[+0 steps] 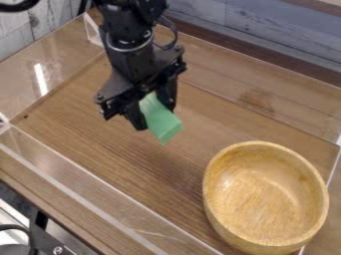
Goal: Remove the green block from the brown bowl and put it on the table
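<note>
1. We see the green block (pixel 160 118) held by the dark fingers (pixel 147 108), which are closed on it.
2. The block is tilted, its lower end pointing toward the bench's near edge; we cannot tell whether it touches the wood.
3. Our brown bowl (pixel 265 196) sits at the near right corner of the bench (pixel 100 134), well apart from the block.
4. We see bare wood grain inside the bowl.
5. The black arm (pixel 123 50) reaches in over the bench's far left part.
</note>
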Controlling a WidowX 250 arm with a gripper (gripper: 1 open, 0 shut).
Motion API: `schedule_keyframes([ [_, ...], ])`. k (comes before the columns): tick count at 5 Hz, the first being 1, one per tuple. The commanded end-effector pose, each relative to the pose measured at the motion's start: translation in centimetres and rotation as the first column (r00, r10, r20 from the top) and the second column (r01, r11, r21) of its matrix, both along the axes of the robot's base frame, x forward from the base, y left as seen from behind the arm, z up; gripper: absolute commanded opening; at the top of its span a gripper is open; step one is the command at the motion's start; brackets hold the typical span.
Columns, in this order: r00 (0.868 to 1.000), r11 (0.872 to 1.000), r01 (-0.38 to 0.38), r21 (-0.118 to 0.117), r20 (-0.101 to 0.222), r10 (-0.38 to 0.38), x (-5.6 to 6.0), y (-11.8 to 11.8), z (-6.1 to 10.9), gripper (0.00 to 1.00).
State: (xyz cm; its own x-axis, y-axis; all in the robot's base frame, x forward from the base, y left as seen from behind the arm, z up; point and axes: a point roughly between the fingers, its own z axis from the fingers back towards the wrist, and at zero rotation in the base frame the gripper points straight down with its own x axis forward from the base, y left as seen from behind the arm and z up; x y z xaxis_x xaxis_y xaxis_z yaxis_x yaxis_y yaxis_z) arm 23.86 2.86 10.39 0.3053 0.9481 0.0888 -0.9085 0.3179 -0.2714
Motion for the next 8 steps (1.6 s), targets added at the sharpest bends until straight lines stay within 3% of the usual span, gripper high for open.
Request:
schedule_keyframes([
  [1,0.997,0.997,-0.071,0.008,0.034,0.071,2.0,0.5,0.2,0.0],
  [2,0.991,0.991,-0.131,0.01,0.028,0.131,3.0,0.4,-0.5,0.0],
  [4,0.974,0.974,-0.226,0.015,0.021,0.225,2.9,2.0,0.6,0.0],
  [6,0.968,0.968,-0.249,0.019,0.01,0.249,3.3,1.9,0.8,0.0],
  [8,0.969,0.969,-0.247,0.018,-0.006,0.247,3.8,1.4,-0.2,0.0],
])
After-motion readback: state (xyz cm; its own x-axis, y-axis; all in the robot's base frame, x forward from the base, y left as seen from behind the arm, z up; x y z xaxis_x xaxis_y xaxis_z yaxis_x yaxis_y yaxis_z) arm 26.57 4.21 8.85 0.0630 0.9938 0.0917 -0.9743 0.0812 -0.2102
